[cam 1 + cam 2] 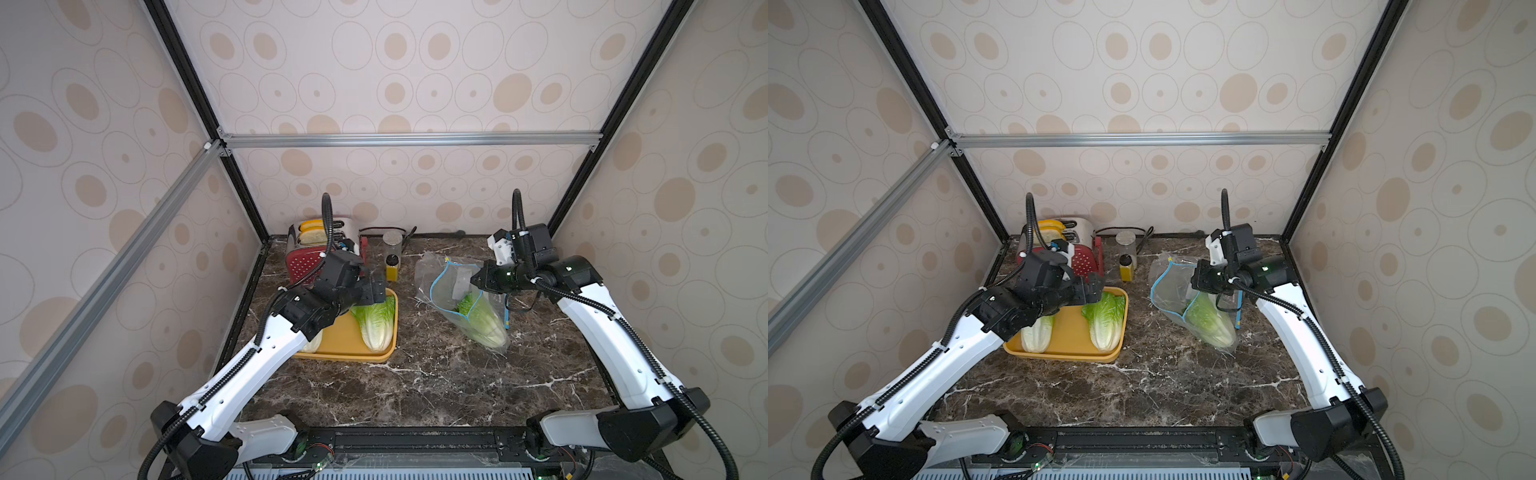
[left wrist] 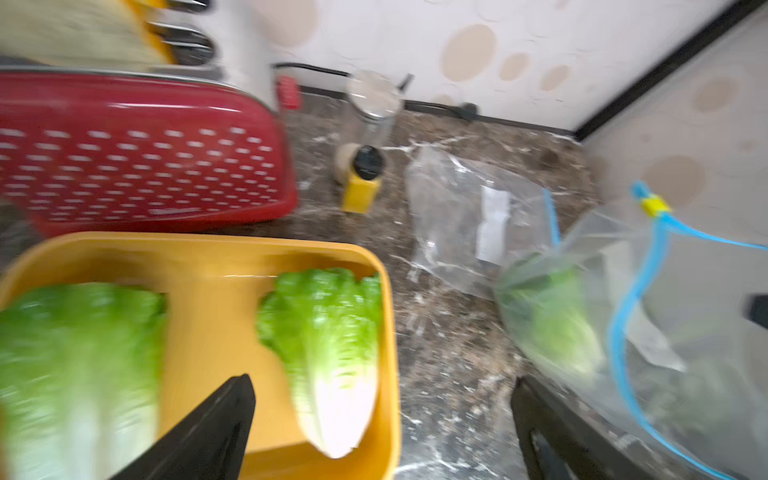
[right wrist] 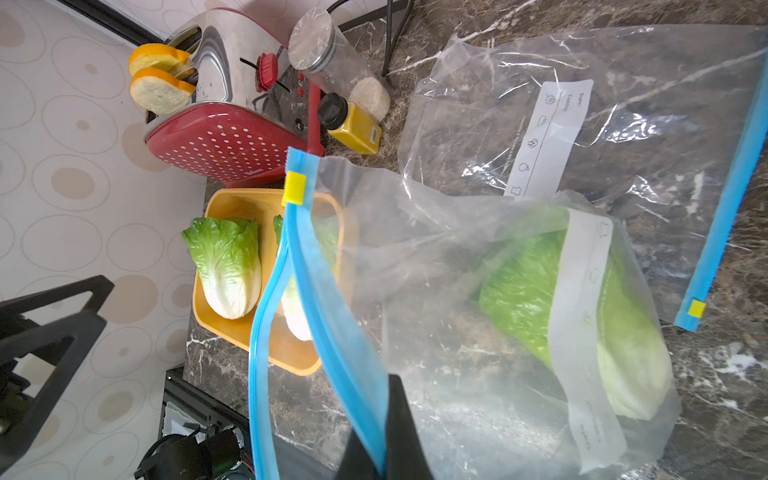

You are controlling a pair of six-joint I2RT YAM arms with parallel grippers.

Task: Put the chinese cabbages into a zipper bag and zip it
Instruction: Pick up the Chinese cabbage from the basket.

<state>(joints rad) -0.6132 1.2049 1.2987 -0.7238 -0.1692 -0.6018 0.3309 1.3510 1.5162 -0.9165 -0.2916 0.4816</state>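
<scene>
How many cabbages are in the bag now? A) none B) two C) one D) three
C: one cabbage shows inside the bag that the right gripper pinches; the other two lie on the tray.

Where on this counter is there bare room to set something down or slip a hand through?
Widest bare marble counter: the front stretch, from the yellow tray and the held zipper bag to the counter's near edge. A narrower lane runs between tray and bag. Crowded: the back, with toaster, jar, yellow bottle and spare bag.
</scene>
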